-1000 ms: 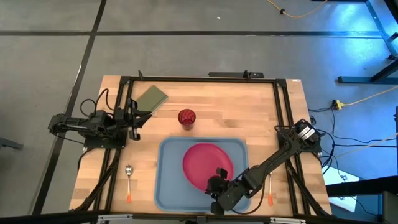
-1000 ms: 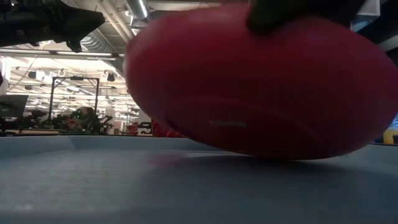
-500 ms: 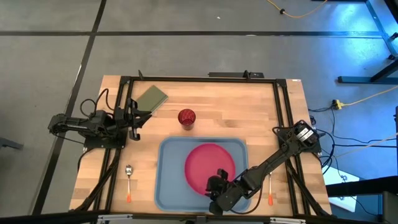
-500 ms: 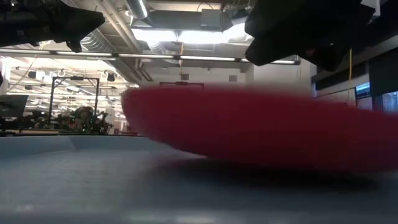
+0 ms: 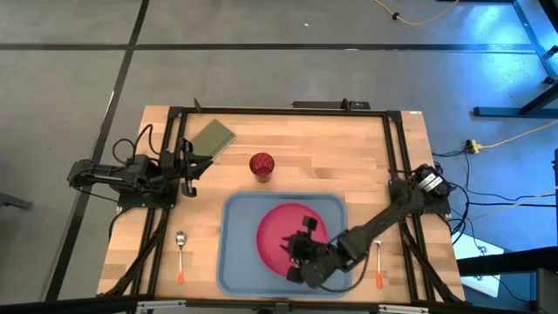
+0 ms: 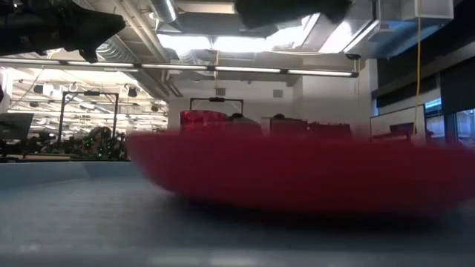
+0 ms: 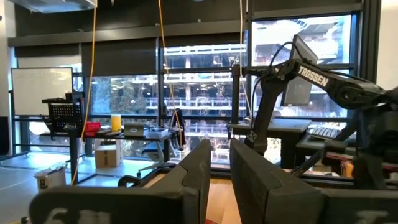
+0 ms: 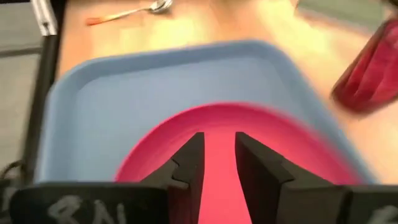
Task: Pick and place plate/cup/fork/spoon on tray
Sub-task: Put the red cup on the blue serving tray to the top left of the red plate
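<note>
The pink-red plate [image 5: 277, 223] lies flat in the light blue tray [image 5: 235, 253], and it also shows in the right wrist view [image 8: 217, 124] and the low view [image 6: 297, 178]. My right gripper [image 5: 292, 244] hangs above the plate's near part, slightly open and empty [image 8: 219, 152]. The dark red cup [image 5: 261, 164] stands on the table beyond the tray. The spoon [image 5: 180, 253] lies left of the tray and the fork [image 5: 378, 262] right of it. My left gripper [image 5: 187, 166] waits at the far left, slightly open.
A small olive-green flat rectangle [image 5: 212, 137] lies at the far left of the table, near my left gripper. The tray's left edge is bare. A black frame [image 5: 279, 109] runs along the table's edges.
My right gripper has let go of the plate and risen, moving a little toward the table's far edge over it. The plate, which was tilted with its near edge lifted, has dropped flat onto the tray.
</note>
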You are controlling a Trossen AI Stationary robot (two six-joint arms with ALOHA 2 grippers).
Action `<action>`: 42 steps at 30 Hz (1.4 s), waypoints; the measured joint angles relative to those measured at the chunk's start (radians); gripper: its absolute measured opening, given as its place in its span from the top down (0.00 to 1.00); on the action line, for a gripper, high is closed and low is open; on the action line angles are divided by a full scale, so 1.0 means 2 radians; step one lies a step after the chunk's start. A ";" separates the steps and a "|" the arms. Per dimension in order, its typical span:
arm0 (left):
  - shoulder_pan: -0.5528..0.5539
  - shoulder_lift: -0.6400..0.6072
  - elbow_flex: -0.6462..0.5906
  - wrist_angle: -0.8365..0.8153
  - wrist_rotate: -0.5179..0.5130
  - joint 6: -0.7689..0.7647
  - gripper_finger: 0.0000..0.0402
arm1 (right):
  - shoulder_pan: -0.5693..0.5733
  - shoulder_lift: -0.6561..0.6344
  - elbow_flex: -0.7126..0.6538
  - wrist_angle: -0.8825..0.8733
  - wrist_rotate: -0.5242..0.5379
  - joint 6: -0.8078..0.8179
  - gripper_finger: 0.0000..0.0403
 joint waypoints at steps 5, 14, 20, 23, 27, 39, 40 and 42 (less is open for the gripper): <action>0.000 0.000 0.000 -0.002 0.000 0.000 0.86 | -0.055 0.000 0.002 -0.011 -0.085 -0.048 0.77; 0.000 0.000 0.000 -0.002 0.000 0.000 0.86 | -0.162 -0.045 0.003 -0.024 -0.145 -0.194 0.77; 0.000 0.000 0.000 -0.002 0.000 0.000 0.86 | -0.248 -0.064 0.003 0.000 -0.248 -0.295 0.77; 0.000 0.000 0.000 -0.002 0.000 0.000 0.86 | -0.275 -0.066 0.003 -0.009 -0.285 -0.295 0.77; 0.000 0.000 0.000 -0.002 0.000 0.000 0.86 | -0.283 -0.079 0.003 -0.011 -0.297 -0.306 0.77; 0.000 0.000 0.000 0.003 0.000 0.000 0.86 | -0.163 -0.233 0.003 -0.369 0.010 -0.073 0.77; 0.000 0.000 0.000 0.008 0.000 0.000 0.86 | -0.145 -0.244 0.002 -0.403 0.032 -0.028 0.77; 0.000 0.000 0.000 0.011 0.000 -0.004 0.86 | -0.112 -0.267 -0.011 -0.451 0.072 0.053 0.77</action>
